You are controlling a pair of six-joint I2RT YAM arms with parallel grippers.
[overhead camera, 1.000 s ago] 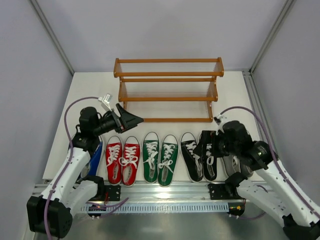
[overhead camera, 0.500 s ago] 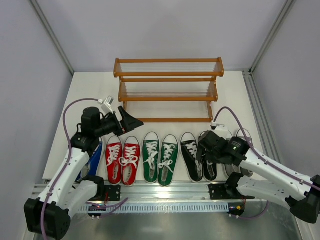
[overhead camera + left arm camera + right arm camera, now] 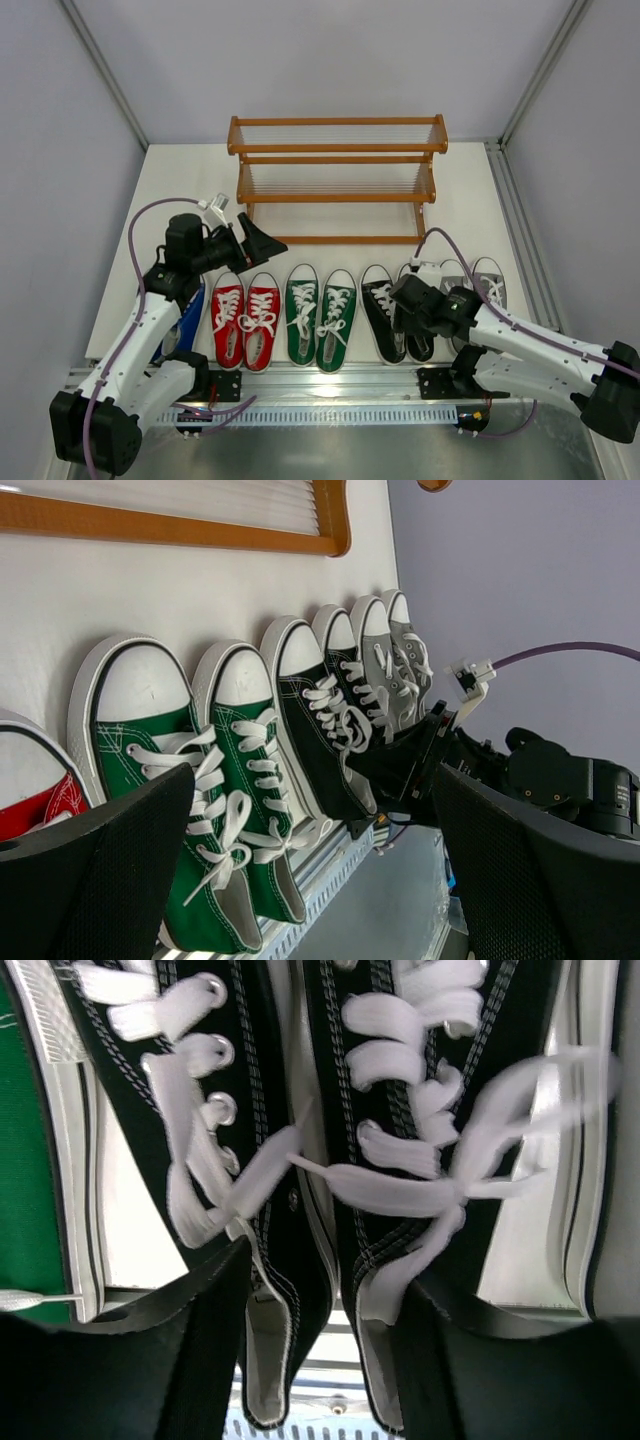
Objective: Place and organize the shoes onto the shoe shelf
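Note:
The shoes stand in a row at the table's near edge: one blue shoe [image 3: 186, 318] partly under my left arm, then red [image 3: 245, 325], green [image 3: 320, 318], black [image 3: 383, 312] and grey [image 3: 490, 280] pairs. The empty shoe shelf [image 3: 335, 180] stands behind them. My right gripper [image 3: 412, 318] is down over the black pair's heel ends. In the right wrist view its fingers [image 3: 190, 1360] reach into the two black shoes [image 3: 285, 1290], with both inner walls between them [image 3: 320, 1335]; grey insole still shows beside each finger. My left gripper [image 3: 262, 240] hovers wide open above the red pair, holding nothing [image 3: 315, 880].
The left wrist view looks along the row: green [image 3: 150, 750], black [image 3: 310, 720], grey [image 3: 390, 650] shoes and my right arm [image 3: 520, 775]. A metal rail [image 3: 320, 385] borders the table's near edge. White walls enclose the table on three sides.
My right arm has swung down and left onto the black pair, uncovering the grey pair, and its jaws have narrowed. The left arm has barely moved.

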